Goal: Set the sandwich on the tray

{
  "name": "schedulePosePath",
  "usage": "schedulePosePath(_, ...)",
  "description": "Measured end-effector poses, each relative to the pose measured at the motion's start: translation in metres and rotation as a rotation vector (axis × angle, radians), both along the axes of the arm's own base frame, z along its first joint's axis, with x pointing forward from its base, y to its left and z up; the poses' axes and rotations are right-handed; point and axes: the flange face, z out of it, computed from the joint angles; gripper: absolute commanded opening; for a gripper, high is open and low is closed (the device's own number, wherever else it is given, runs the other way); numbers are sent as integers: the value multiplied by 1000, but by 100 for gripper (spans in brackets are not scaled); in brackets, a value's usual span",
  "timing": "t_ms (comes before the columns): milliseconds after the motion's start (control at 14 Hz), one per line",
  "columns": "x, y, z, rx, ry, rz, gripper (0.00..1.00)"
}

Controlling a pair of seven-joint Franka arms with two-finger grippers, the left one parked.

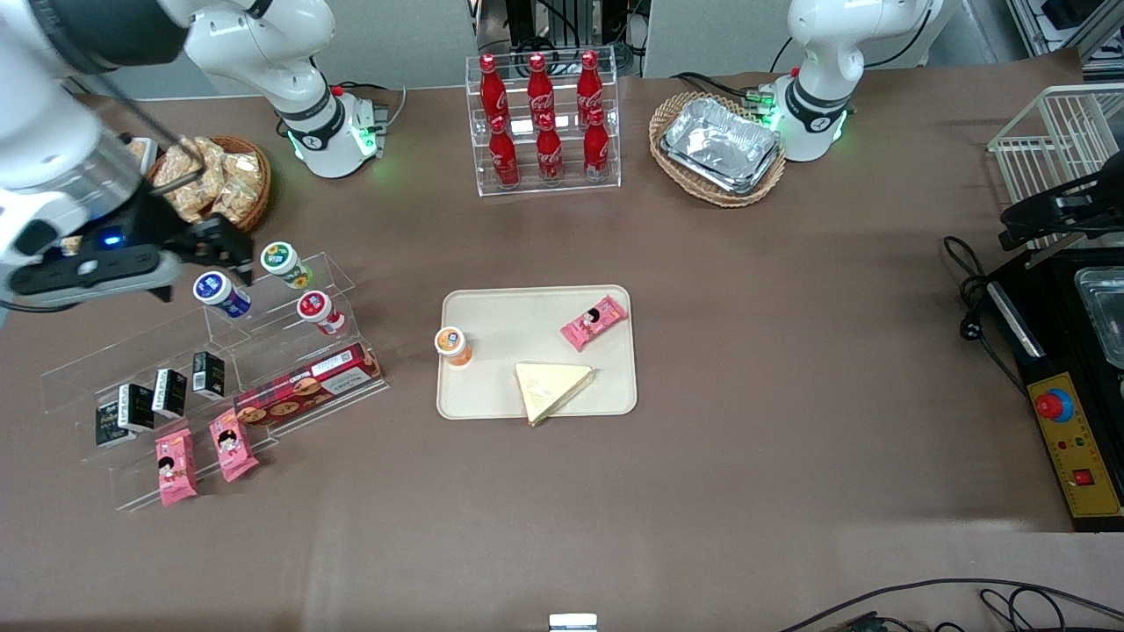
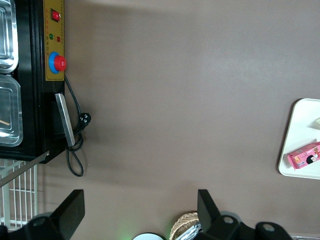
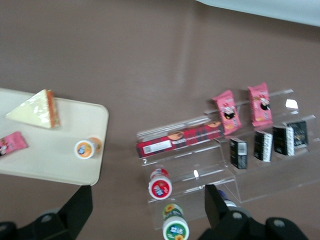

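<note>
The sandwich (image 1: 551, 390) lies flat on the tray (image 1: 492, 307), at the edge nearest the front camera, with one pointed corner just overhanging the rim; in the right wrist view its wrapped wedge (image 3: 35, 109) shows an orange-red filling along one side. The claw (image 1: 219, 250) is well apart from it, raised over the clear stepped rack (image 1: 290, 351) toward the working arm's end of the table, and holds nothing: its two dark fingers (image 3: 80, 205) stand wide, with bare table and rack visible between them in the wrist view. Sharing the tray with the sandwich are an orange-lidded cup (image 1: 453, 344) at the rim nearest the rack and a pink packet (image 1: 594, 321) lying farther from the front camera than the wedge (none of the three touch one another). Just beneath the claw, on the rack's upper steps, sit a blue-lidded cup (image 1: 221, 293), a green-lidded cup (image 1: 284, 263) and a red-lidded cup (image 1: 320, 312). Lower steps carry a long red biscuit box (image 1: 307, 384), small black cartons (image 1: 167, 393) and two more pink packets (image 1: 204, 456). A basket of snacks (image 1: 219, 180) sits near the working arm's base.
</note>
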Motion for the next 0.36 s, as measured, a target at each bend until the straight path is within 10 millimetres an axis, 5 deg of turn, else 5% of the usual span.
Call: schedulePosePath(357,13,-92,-19,55,46,-178,100)
